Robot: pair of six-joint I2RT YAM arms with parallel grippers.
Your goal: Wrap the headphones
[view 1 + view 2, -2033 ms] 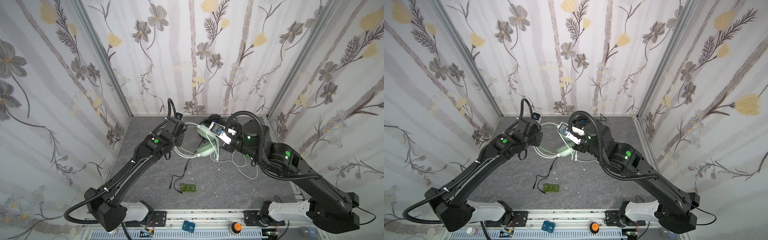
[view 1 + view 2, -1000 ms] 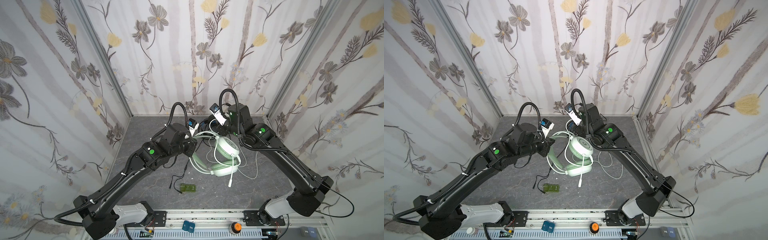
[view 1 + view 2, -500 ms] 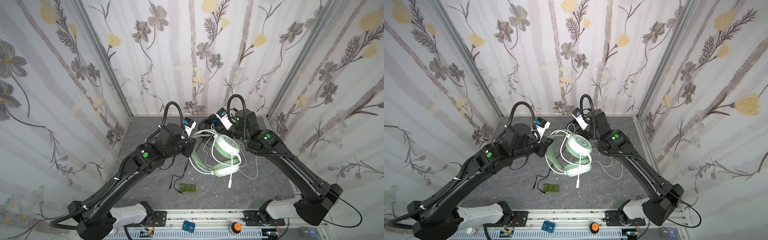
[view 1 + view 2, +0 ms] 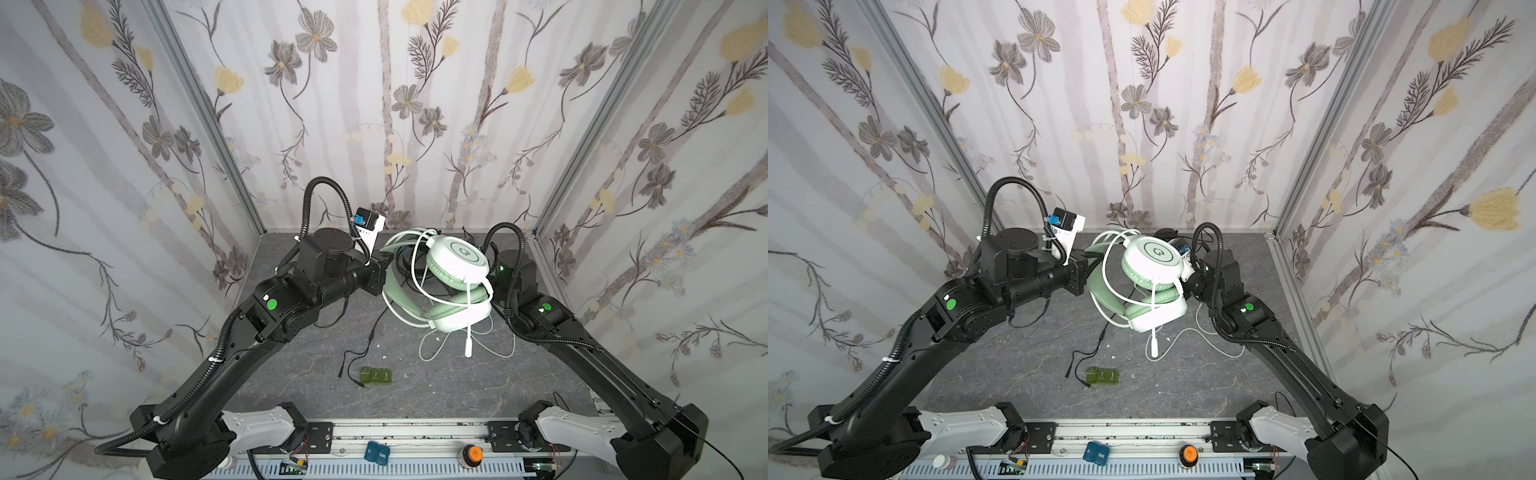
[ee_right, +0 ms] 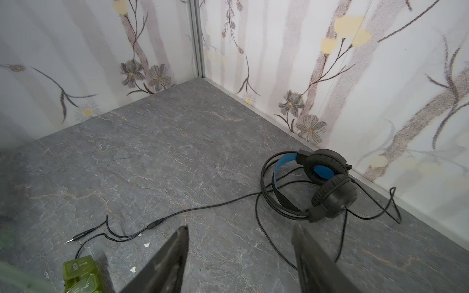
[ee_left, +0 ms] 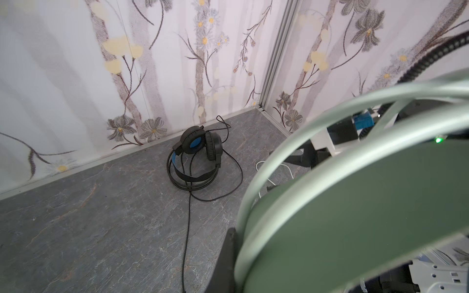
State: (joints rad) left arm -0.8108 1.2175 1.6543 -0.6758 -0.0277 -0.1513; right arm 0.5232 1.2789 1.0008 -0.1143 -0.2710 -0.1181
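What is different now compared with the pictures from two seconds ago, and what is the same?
The left gripper raised the mint green headset off the table and keeps it clamped. The right gripper opened its fingers, seemingly releasing the white cable, and moved lower. The black headset and the green blocks stayed in place.

Robot lab booth; floral panels (image 4: 415,124), mounting rail (image 4: 415,432).
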